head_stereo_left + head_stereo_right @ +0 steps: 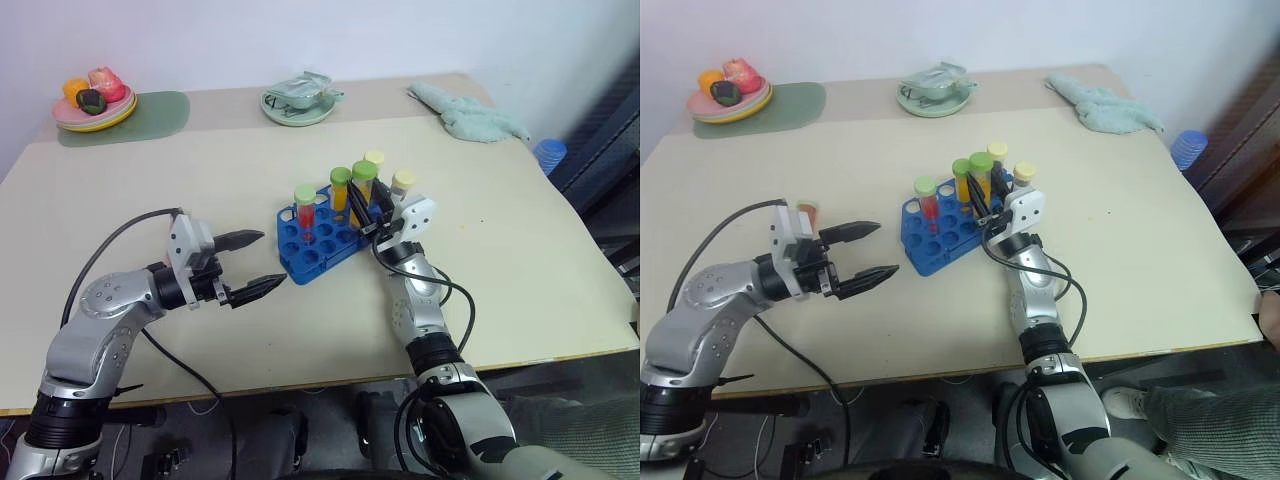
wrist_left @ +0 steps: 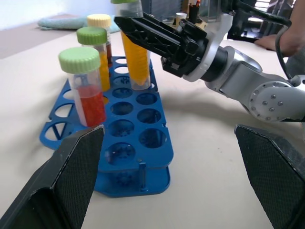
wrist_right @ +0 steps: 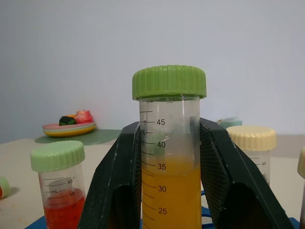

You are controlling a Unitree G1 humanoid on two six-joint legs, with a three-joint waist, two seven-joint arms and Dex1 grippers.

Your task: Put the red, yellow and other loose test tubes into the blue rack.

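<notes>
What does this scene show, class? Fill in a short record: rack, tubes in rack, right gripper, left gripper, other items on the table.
Rack: blue rack on the table
Tubes in rack: red-liquid tube, others with green or cream caps
Right gripper: shut on the orange-liquid tube, which is held up over the rack
Left gripper: open, beside the rack, holding nothing
Other items: plate of toy food, green dish, cloth
</notes>
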